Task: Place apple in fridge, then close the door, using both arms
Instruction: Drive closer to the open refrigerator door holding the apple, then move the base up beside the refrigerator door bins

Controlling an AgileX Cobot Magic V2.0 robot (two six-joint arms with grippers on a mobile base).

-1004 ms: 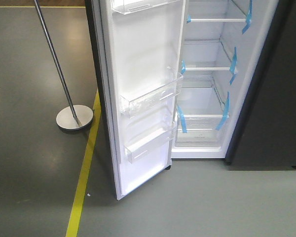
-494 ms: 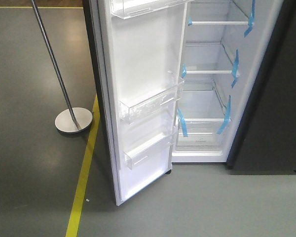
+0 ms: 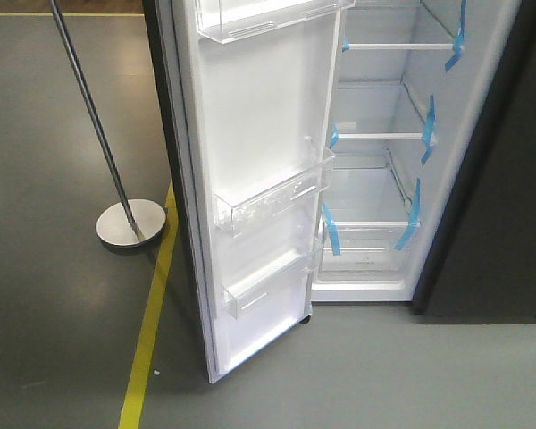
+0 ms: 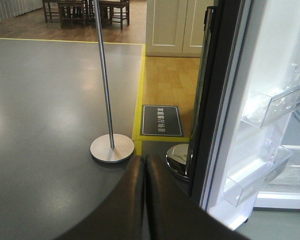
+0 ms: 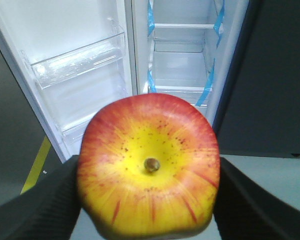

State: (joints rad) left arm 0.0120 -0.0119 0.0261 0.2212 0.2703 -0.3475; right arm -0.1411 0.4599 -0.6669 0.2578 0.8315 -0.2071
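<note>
1. Left end effector (image 4: 144, 164): my two dark fingers are pressed together, tip against tip. It hangs over the grey floor to the left of the fridge (image 3: 375, 179), short of the door's outer edge.

2. Left of the fridge: a metal pole stand (image 3: 130, 222) rests on its round base on the floor. A yellow floor line (image 3: 152, 331) runs between that base and the fridge. In the left wrist view a second shiny round base (image 4: 177, 160) sits just beside the door's dark edge, and a dark floor sign (image 4: 161, 120) lies beyond it.

3. The door (image 3: 259, 116) stands swung wide open at the left side of the fridge, white lining facing outward. Its clear bins (image 3: 272, 195) are stacked one above another.

4. Fridge interior: white, with clear shelves edged by blue tape strips (image 3: 417, 210).

5. Right of the fridge opening: a flat dark grey panel (image 3: 500, 179).

6. Right end effector (image 5: 149, 172): it is pinching the apple (image 5: 149, 150), with one black pad (image 5: 45, 205) on each side. The apple is red with a yellow centre, stem end toward the camera. It is held in the air in front of the open fridge, outside the compartment.
</note>
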